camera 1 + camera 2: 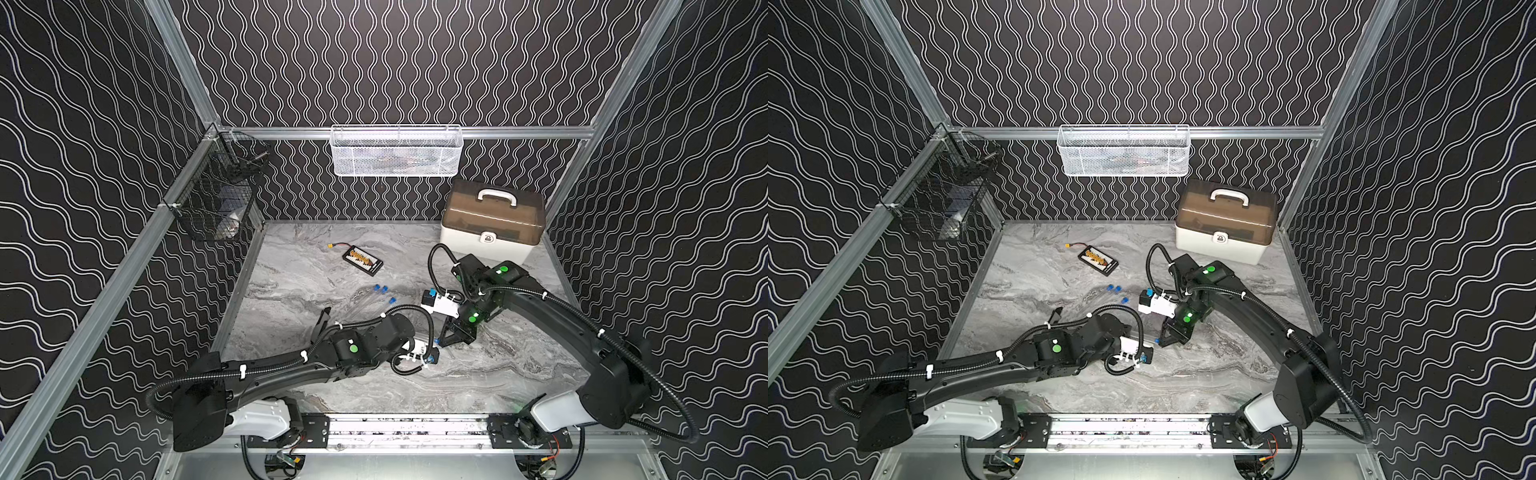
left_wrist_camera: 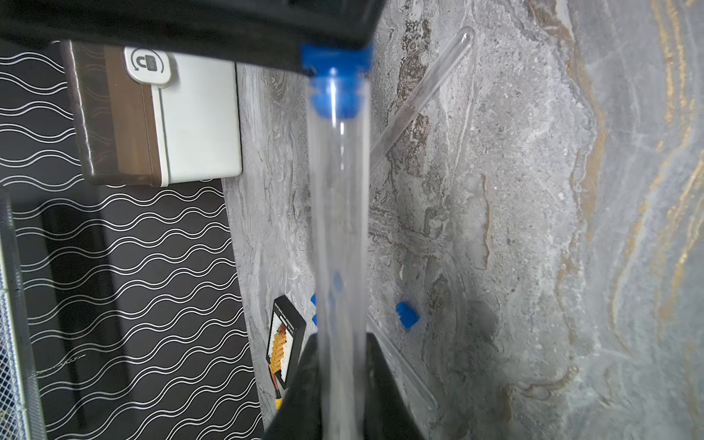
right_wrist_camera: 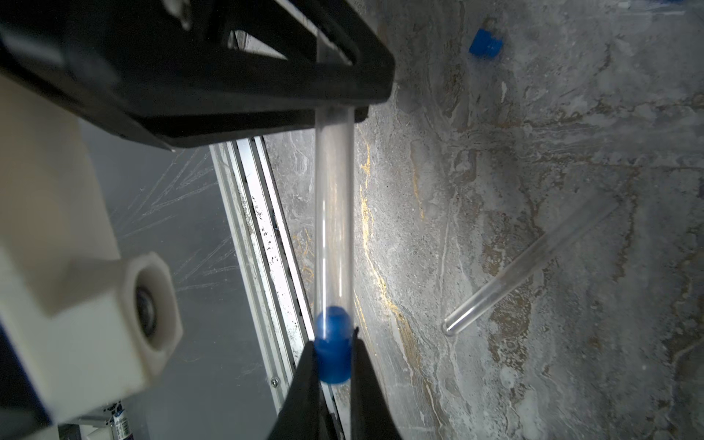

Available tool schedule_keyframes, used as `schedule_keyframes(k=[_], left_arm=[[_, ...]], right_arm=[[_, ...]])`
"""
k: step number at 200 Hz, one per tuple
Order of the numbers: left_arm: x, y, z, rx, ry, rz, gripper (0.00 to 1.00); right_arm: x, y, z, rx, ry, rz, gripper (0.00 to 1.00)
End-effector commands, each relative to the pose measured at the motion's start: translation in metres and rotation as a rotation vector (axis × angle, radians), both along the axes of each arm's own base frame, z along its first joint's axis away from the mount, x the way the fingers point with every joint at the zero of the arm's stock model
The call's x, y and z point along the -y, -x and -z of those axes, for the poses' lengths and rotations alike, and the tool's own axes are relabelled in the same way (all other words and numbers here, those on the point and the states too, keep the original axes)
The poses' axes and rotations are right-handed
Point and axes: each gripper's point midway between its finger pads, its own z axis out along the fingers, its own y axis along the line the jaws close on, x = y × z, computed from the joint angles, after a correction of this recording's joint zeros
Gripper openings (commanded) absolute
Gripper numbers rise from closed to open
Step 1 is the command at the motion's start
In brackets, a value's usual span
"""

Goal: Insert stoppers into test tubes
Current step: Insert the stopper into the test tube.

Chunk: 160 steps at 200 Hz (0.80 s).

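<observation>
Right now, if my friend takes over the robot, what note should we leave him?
Left claw: shut on a test tube.
Right claw: shut on a blue stopper, its tip already in that tube's mouth.
On the marble table: three more stoppers and at least two loose tubes.
Done: this stopper is started; whether other tubes are plugged, I cannot tell.
Left: push it home, set the tube down, then plug the rest.
</observation>
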Motion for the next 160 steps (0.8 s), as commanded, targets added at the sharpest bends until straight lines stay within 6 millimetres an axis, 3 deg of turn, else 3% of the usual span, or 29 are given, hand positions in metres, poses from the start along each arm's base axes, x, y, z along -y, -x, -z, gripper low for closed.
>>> schedule_keyframes(k=[1, 100, 160], left_arm=[[0.06, 0.042, -0.036, -0.084, 0.253, 0.297, 0.0], [0.068, 0.065, -0.038, -0.27, 0.33, 0.304, 0.0], [0.07, 0.057, -0.048, -0.245, 0.365, 0.268, 0.0]], right_arm=[[-0.068, -0.039, -0.058, 0.244, -0.412, -0.08, 0.0], [-0.085, -0.042, -0.067, 0.441, -0.435, -0.141, 0.0], [-0.088, -0.039, -0.062, 0.429, -0.429, -0.137, 0.0]])
